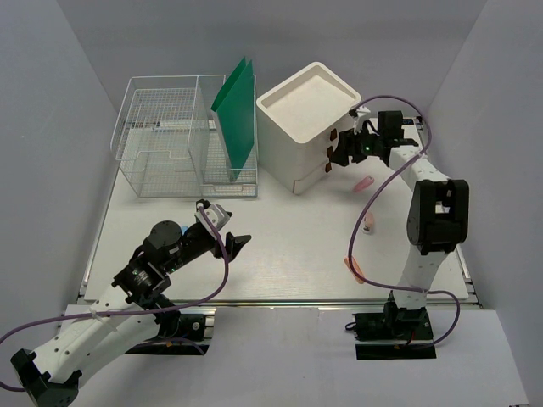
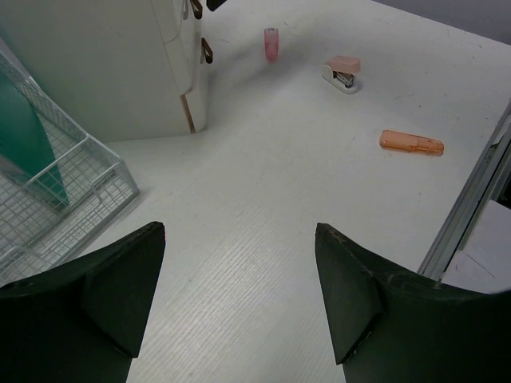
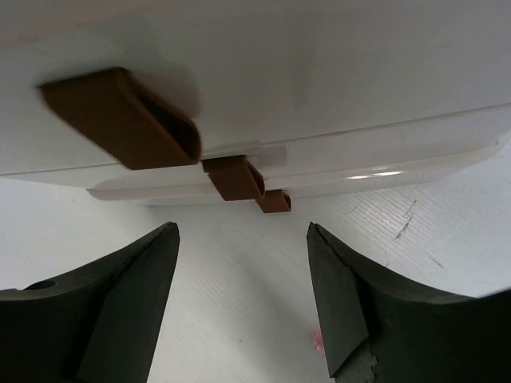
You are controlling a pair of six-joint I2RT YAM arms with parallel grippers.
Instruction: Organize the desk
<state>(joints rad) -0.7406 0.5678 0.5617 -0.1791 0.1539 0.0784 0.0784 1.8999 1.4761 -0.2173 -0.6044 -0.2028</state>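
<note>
The desk point(image 1: 280, 254) is a wide white tabletop with a metal rail point(image 2: 471, 199) along its near edge. On it lie a pink cap-like piece point(image 1: 364, 183), a small pink-and-white stapler point(image 1: 369, 224) and an orange flat stick point(image 1: 354, 270). All three also show in the left wrist view: the pink piece point(image 2: 271, 42), the stapler point(image 2: 343, 72), the orange stick point(image 2: 411, 143). My left gripper point(image 1: 224, 225) is open and empty, well above bare desk point(image 2: 239, 231). My right gripper point(image 1: 343, 146) is open and empty, close to the drawer box's brown handles point(image 3: 234, 177).
A white three-drawer box point(image 1: 305, 119) stands at the back middle. A wire basket point(image 1: 161, 144) stands at the back left, with a green folder point(image 1: 236, 114) upright in its right part. Grey walls close in the sides.
</note>
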